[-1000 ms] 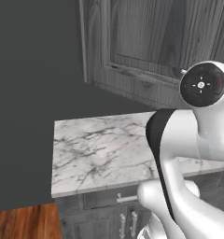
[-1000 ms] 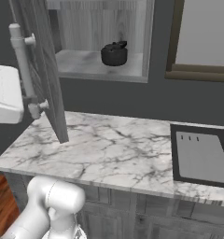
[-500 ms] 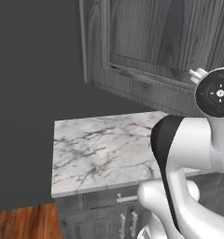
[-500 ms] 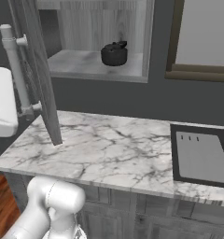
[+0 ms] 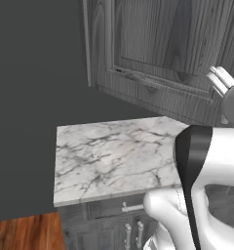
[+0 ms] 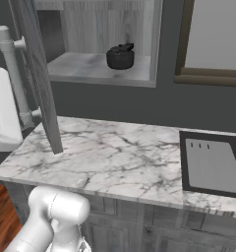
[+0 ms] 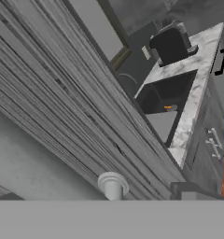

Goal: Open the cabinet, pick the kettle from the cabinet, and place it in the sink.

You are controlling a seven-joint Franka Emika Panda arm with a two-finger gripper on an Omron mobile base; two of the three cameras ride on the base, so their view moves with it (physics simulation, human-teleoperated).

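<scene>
The cabinet is open, its tall dark wood-grain door swung out edge-on over the left end of the marble counter, with the long light-grey bar handle standing upright on the door's outer face. The sink lies at the right end of that counter, a black basin with a pale drainboard panel, well apart from the door. Inside the open cabinet, on its pale shelf, the kettle sits upright, squat and black, towards the right half of the opening and clear of the side walls. The claw is by the door's outer side, at the far left of the right base view, where the white hand is just beside the handle; in the hand view the door panel runs close across the frame and one end of the handle shows near the bottom edge. No fingertips can be made out there, but the claw reads as spread to its widest and nothing is seen in it. The door therefore stands between the claw and the kettle, which lies to the right and further back, so the coming move probably means rounding the door's free edge before reaching into the opening.
</scene>
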